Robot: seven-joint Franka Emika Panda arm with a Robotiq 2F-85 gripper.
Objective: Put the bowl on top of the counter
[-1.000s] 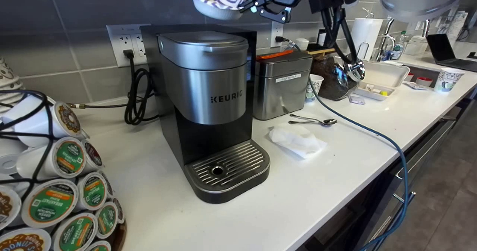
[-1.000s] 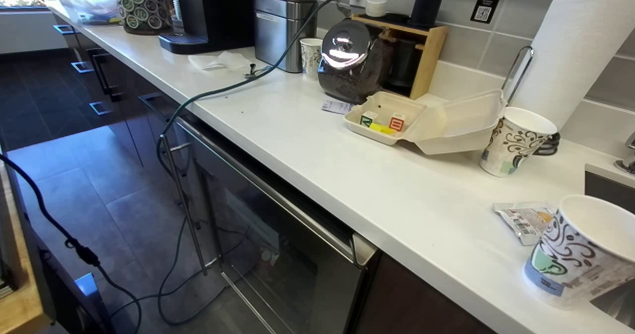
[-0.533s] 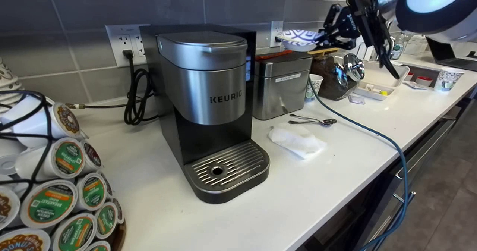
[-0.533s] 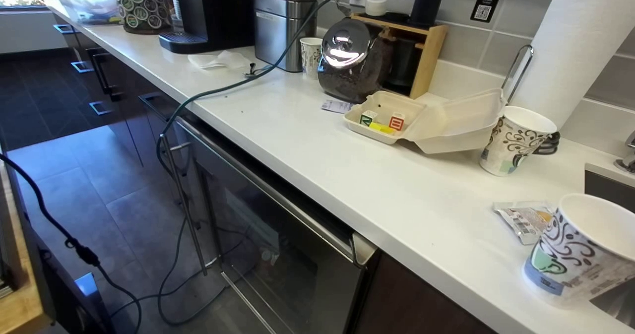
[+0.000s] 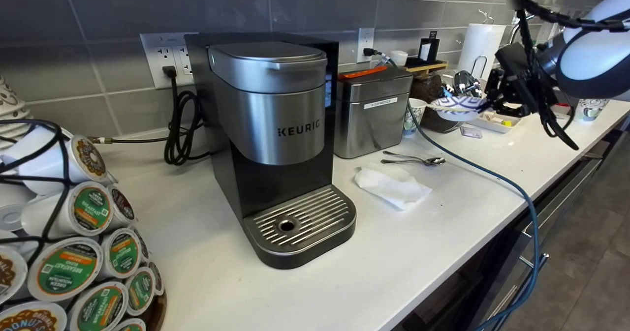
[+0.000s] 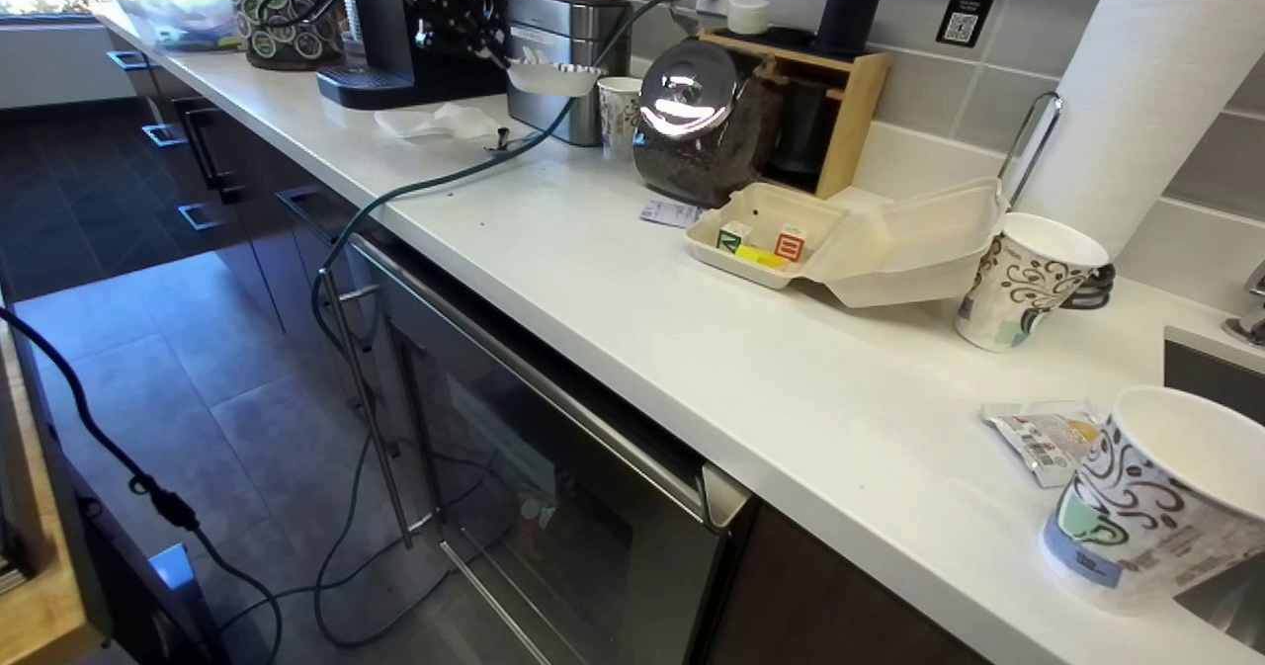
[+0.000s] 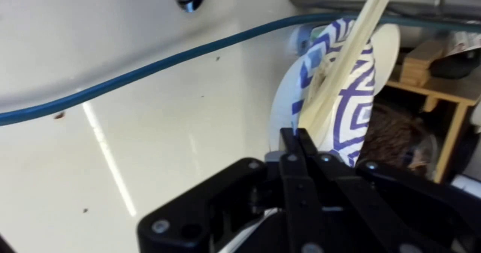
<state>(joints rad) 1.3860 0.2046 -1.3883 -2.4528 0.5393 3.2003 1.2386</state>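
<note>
As we pinch a rim, gripper (image 7: 295, 132): drawn nearly together on the bowl (image 7: 355, 121).
Bowl: above the counter (image 5: 384, 252), pale sticks (image 7: 345, 61) inside.
Blue cable (image 7: 112, 84): strung across the counter.
Jar (image 6: 660, 166): dark brown contents.
Carton (image 6: 909, 245): lettered cubes (image 6: 791, 242), yellow piece (image 6: 761, 256).

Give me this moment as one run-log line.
end effector: shut on rim of bowl | height: aloft over counter | contents: pale sticks | placement: not yet done
</note>
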